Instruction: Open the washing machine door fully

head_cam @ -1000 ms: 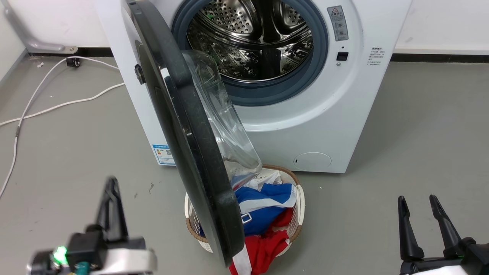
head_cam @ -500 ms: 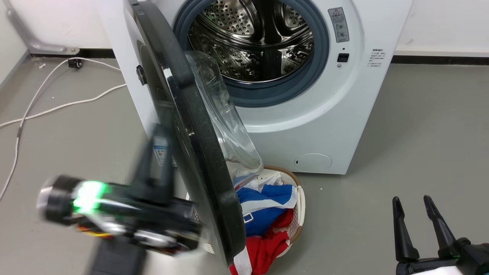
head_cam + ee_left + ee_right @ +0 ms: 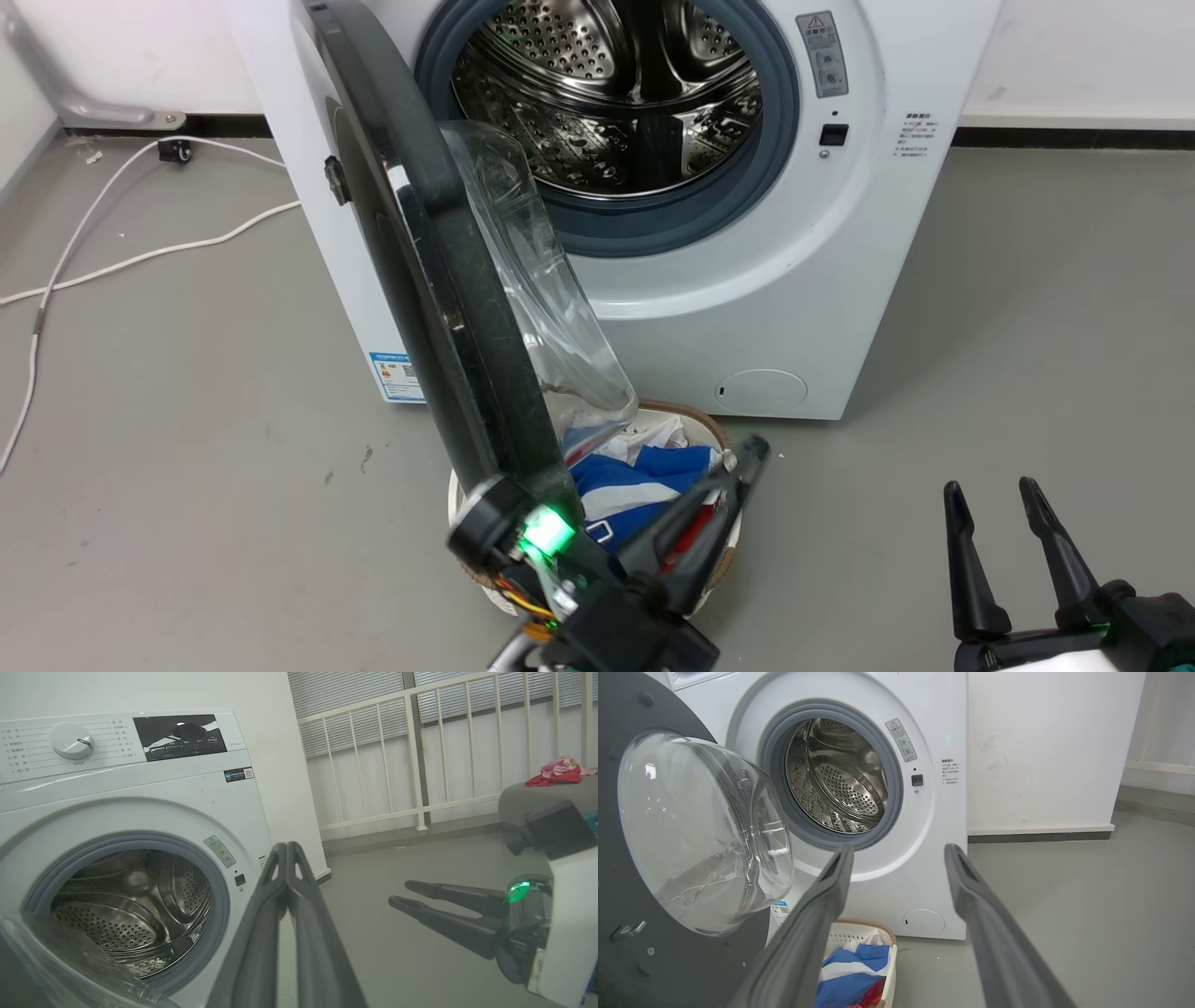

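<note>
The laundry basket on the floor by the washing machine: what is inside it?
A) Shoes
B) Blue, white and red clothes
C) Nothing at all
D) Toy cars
B: the laundry basket in front of the washing machine holds crumpled clothes in blue, white and red.

A white basket [image 3: 847, 940] holds blue, white and red clothes [image 3: 852, 973]. A white cable [image 3: 140, 254] trails across the grey floor [image 3: 187, 448].

Grey floor [image 3: 1027, 327] under the washing machine [image 3: 822, 280], 1 laundry basket [image 3: 698, 423] before it, 1 white cable [image 3: 168, 248] alongside.
</note>
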